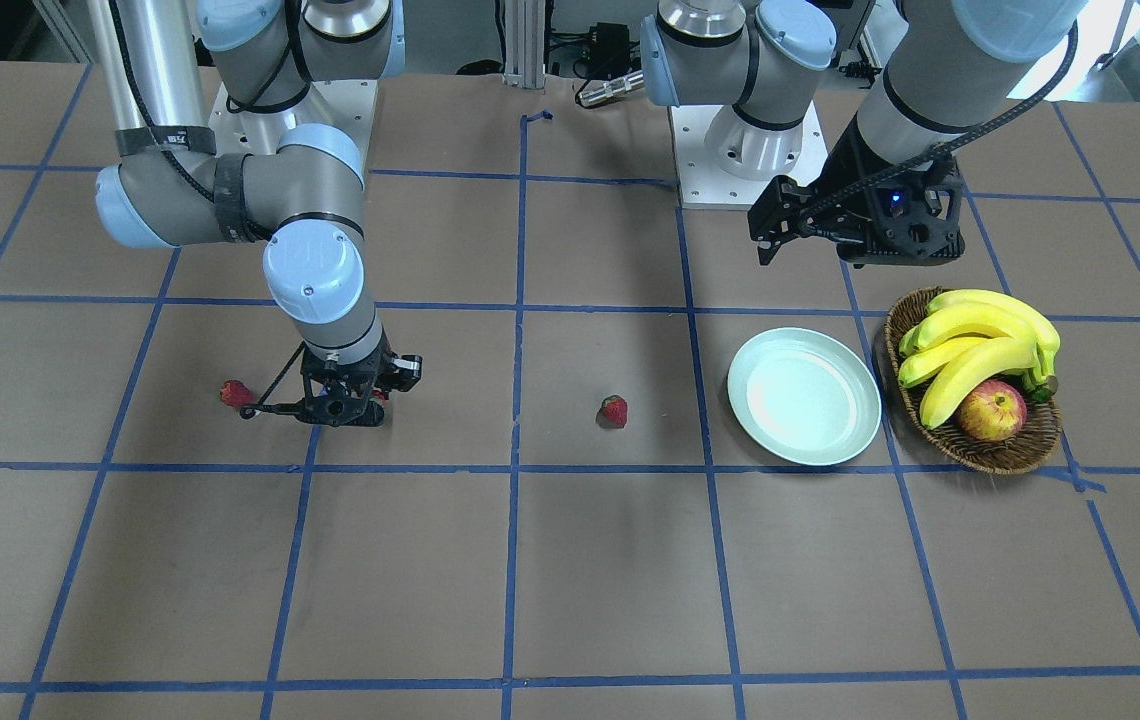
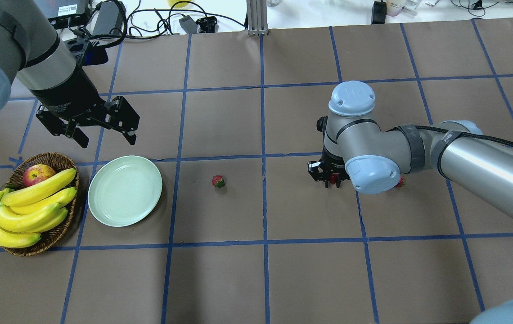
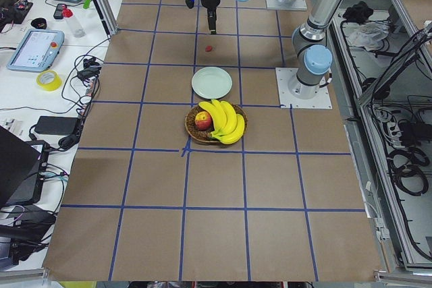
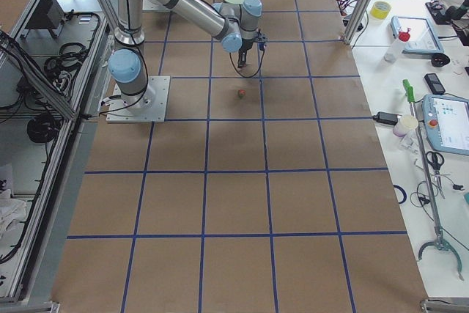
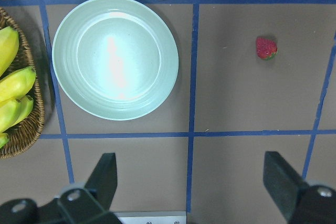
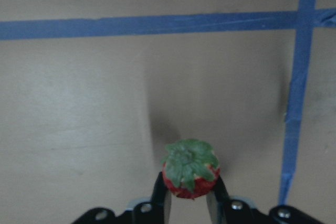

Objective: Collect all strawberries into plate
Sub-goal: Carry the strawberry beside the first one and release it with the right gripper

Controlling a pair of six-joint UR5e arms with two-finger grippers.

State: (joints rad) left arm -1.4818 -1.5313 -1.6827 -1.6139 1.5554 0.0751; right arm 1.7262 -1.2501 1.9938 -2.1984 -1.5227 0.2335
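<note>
My right gripper (image 6: 189, 198) is shut on a strawberry (image 6: 190, 174), green cap up, low over the table; it also shows in the overhead view (image 2: 332, 179). A second strawberry (image 2: 218, 181) lies mid-table, seen also in the left wrist view (image 5: 266, 48). A third strawberry (image 1: 233, 393) lies just beyond the right gripper (image 1: 340, 405), on the side away from the plate. The pale green plate (image 2: 124, 190) is empty. My left gripper (image 2: 105, 135) is open and empty, hovering behind the plate (image 5: 115, 57).
A brown wicker basket (image 2: 54, 157) with bananas (image 2: 27, 211) and an apple (image 2: 38, 173) stands right beside the plate on its outer side. The right arm's wrist (image 2: 371, 173) hangs over the table near the third strawberry.
</note>
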